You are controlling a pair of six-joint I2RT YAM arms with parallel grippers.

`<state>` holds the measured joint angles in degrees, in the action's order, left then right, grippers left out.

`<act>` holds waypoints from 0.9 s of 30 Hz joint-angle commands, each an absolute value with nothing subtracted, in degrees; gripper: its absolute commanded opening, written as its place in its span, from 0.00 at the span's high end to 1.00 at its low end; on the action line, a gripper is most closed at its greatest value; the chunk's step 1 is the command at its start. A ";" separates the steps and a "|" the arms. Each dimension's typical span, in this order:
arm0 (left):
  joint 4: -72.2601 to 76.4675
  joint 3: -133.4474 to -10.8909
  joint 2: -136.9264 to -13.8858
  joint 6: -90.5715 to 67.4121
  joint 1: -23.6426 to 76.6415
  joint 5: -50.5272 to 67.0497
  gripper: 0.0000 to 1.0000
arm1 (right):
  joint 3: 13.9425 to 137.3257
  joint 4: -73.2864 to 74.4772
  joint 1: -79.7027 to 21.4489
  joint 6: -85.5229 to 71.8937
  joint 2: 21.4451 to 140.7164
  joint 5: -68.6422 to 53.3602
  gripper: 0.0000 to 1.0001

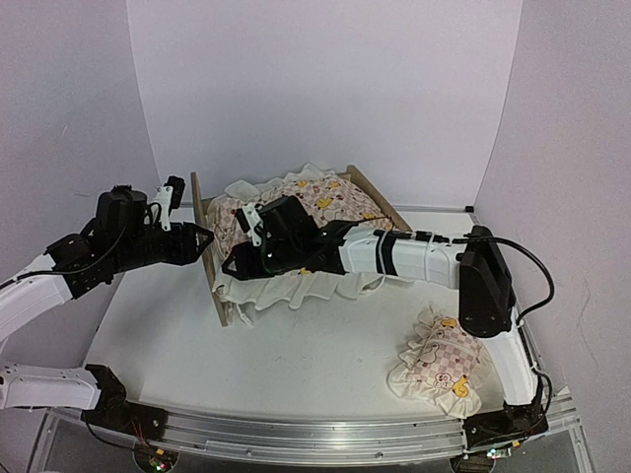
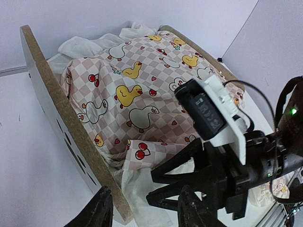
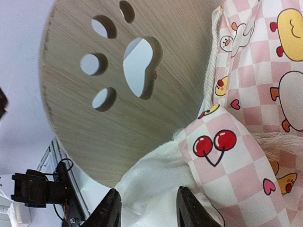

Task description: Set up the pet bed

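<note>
Toward the far edge of the table (image 1: pixel 296 374), left of its centre, the pet bed (image 1: pixel 215 286) is shown standing upright. Its rounded headboard (image 3: pixel 85 118) is turned to the left edge and its low footboard (image 1: pixel 380 202) to the right. A paw-print cutout (image 3: pixel 137 66) is seen through the headboard in the right wrist view. The frame is covered by a duck-and-cherry checked quilt (image 2: pixel 132 94), which is bunched high over the base, so the base itself is hidden. A white frill (image 3: pixel 156 179) of the quilt is draped over the near side rail onto the table.

The right gripper (image 3: pixel 149 210) is held low over the near headboard corner. Its jaws are partly parted, with the frill lying just beyond them. No fabric is seen pinched. The position is judged to serve the tucking or straightening of the quilt at that corner.

The left gripper (image 2: pixel 144 210) is posted at the outer face of the headboard, with its fingers (image 2: pixel 102 210) apart and the board's near end lying between them. Contact cannot be confirmed. This placement is judged to brace the light frame against sliding while the cloth is worked.

Near the right front corner of the table, a matching frilled pillow (image 1: pixel 439 360) is left lying well apart from the bed and not yet placed.
</note>
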<state>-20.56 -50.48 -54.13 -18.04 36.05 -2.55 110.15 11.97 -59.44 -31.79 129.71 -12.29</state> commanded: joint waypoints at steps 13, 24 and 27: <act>-18.16 -49.22 -52.35 -18.53 35.86 -0.43 0.54 | 106.11 9.66 -56.82 -35.32 120.94 -23.53 0.34; -18.09 -48.31 -51.22 -18.86 35.88 -2.57 0.50 | 84.71 3.20 -59.07 -26.83 106.75 -23.39 0.25; -17.98 -48.41 -51.26 -18.98 35.85 -3.49 0.50 | 79.82 -3.07 -63.34 -26.04 107.77 -17.49 0.35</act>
